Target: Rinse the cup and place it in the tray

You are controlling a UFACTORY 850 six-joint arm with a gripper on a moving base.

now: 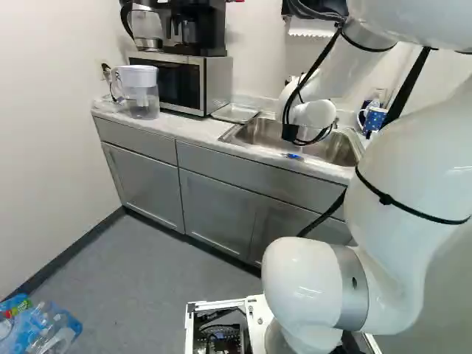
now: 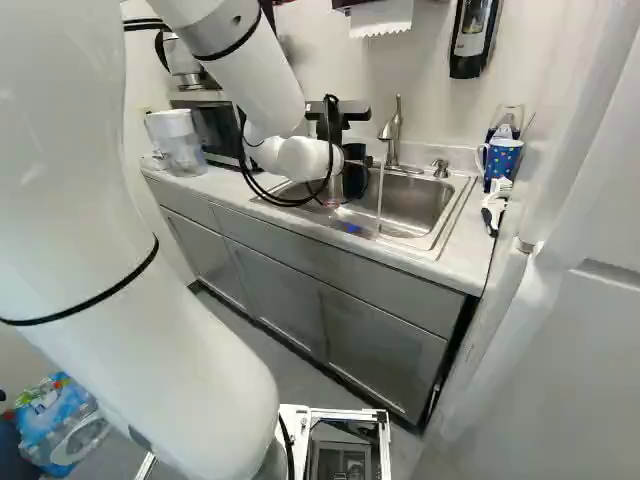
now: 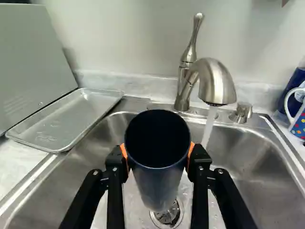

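Over the sink [image 2: 420,205], the gripper [image 2: 337,188] shows in the right base view beside the dark cup [image 2: 356,172]. In the wrist view the gripper [image 3: 158,155] is shut on the dark blue cup [image 3: 159,179], an orange pad on either side. The cup's dark open mouth faces the camera, and its lower end is above the drain [image 3: 167,215]. Water [image 3: 208,126] runs from the faucet [image 3: 217,83] just beside the cup; no water is seen entering it. The shallow tray [image 3: 71,119] lies on the counter between microwave and sink; nothing is visible in it.
A microwave [image 1: 181,82] and a water pitcher [image 1: 140,92] stand on the counter [image 1: 173,125]. Across the sink are a dotted blue mug [image 2: 502,160] and a white object [image 2: 494,205]. A paper towel dispenser hangs on the wall. Wrapped bottles [image 1: 44,328] lie on the floor.
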